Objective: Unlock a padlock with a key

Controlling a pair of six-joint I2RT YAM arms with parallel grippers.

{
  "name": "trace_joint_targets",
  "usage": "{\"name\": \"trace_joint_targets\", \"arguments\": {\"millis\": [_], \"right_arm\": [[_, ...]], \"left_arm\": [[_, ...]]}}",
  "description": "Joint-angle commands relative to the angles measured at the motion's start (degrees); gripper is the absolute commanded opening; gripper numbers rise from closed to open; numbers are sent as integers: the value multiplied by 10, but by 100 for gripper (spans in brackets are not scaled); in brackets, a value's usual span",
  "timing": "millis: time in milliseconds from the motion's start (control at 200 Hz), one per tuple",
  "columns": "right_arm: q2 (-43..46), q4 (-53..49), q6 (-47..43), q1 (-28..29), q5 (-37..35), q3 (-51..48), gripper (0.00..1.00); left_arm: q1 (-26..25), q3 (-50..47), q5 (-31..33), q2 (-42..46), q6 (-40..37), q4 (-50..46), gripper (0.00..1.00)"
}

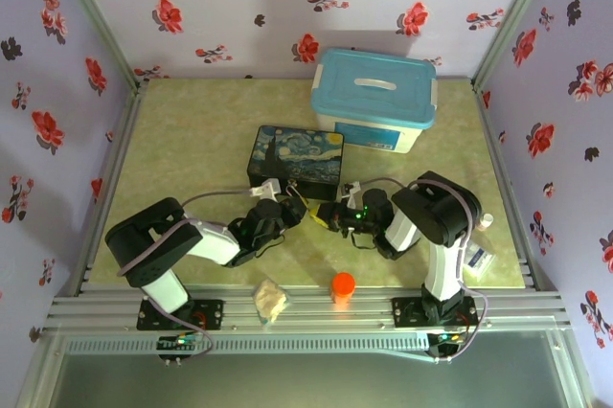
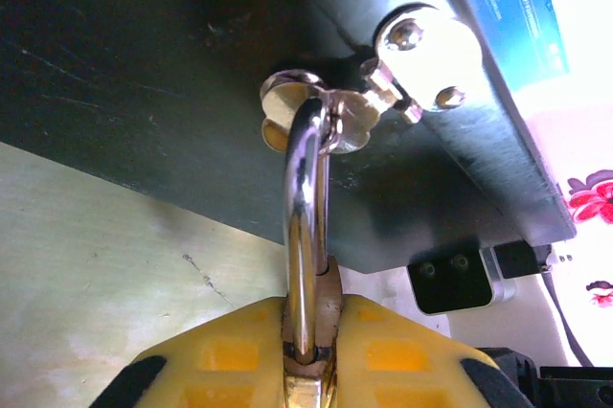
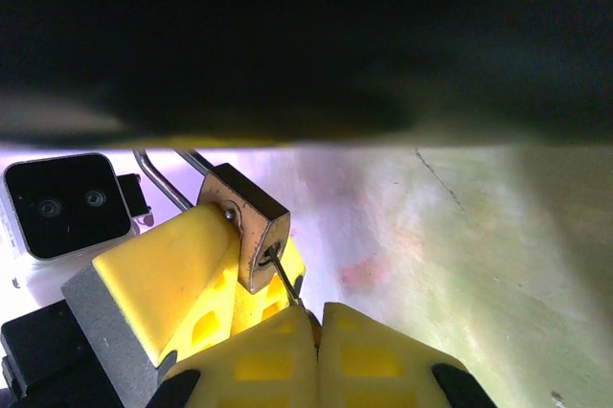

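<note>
Brass is pinched between yellow pads: your left gripper is closed almost all the way on the body of the padlock. It holds the padlock just off the front of the painted box, near the middle of the table. The padlock's silver shackle rises from between those pads and passes through the ring of the box's clasp, so the lock is hooked onto the box.

Your right gripper is fully closed on the key. You can see a thin dark sliver of it running from the fingertips up into the keyhole on the padlock's end face.

I judge you well along. Both things are gripped, the two grippers meet nose to nose in front of the box, and the key is in the keyhole, though I cannot tell how deep it sits.

The unlocking itself is not yet done. Both legs of the shackle appear to run into the body, so I read the lock as shut. What is left is to turn the key with your right wrist while the left keeps the body from twisting, until the shackle springs free. Mind the grip: the key is held at the very fingertips and could slip as you turn.
</note>
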State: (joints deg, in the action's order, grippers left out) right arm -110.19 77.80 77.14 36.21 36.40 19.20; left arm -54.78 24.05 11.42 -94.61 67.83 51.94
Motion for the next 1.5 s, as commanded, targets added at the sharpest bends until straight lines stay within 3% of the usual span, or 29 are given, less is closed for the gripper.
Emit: {"name": "trace_joint_targets", "arguments": {"millis": [0, 475, 705, 920, 1265, 1490], "right_arm": [[-22, 17, 2, 0, -16, 18, 0], [8, 17, -53, -6, -44, 12, 0], [-15, 17, 34, -28, 43, 50, 0], [-33, 16, 30, -30, 47, 43, 0], [-37, 17, 35, -47, 134, 63, 0], [-11, 16, 48, -70, 145, 65, 0]], "left_arm": [[-18, 9, -81, 7, 9, 102, 0], [-22, 20, -96, 3, 5, 95, 0], [-27, 21, -96, 4, 3, 103, 0], [-27, 28, -106, 4, 12, 114, 0], [-26, 21, -113, 21, 22, 145, 0], [-26, 24, -124, 16, 38, 164, 0]]}}
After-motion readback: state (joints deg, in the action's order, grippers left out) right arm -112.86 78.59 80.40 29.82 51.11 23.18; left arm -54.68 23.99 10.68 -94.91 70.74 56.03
